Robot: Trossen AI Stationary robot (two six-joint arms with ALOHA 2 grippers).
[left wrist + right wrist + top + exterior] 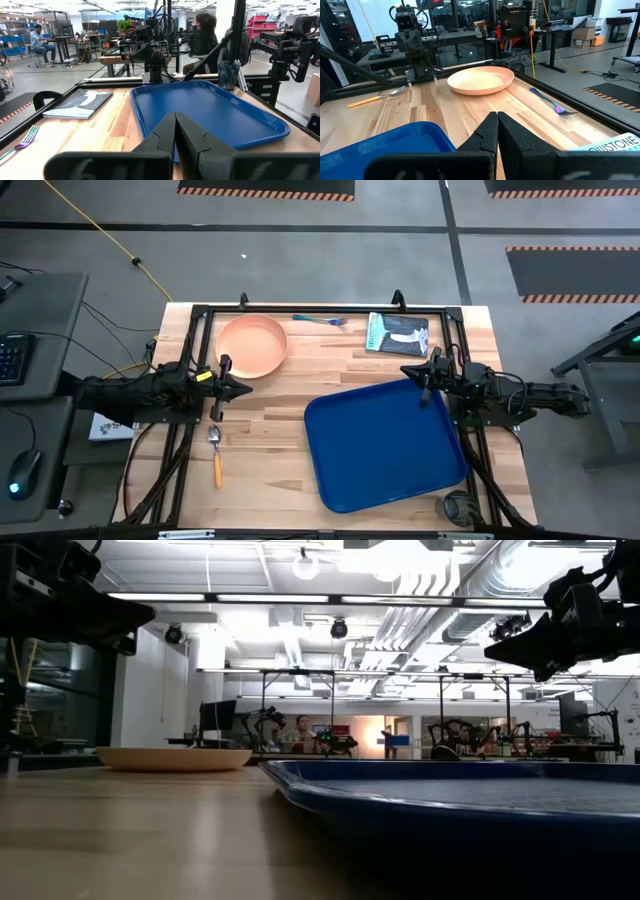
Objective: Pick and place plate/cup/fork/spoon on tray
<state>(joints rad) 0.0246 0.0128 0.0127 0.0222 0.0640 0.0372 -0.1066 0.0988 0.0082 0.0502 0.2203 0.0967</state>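
The peach-orange plate (252, 344) rests flat on the table at the far left; it also shows in the right wrist view (481, 80). The blue-handled fork (320, 320) lies near the far edge. The orange-handled spoon (217, 455) lies at the near left. The blue tray (385, 442) lies at the right of centre. My left gripper (243, 389) is shut and empty, above the table just near of the plate. My right gripper (408, 370) is shut and empty, above the tray's far edge. A clear, dark-looking cup stands at the near right corner.
A small dark book (398, 334) lies at the far right of the table. The cup sits at the near right corner. Bare wood lies between the plate and the tray.
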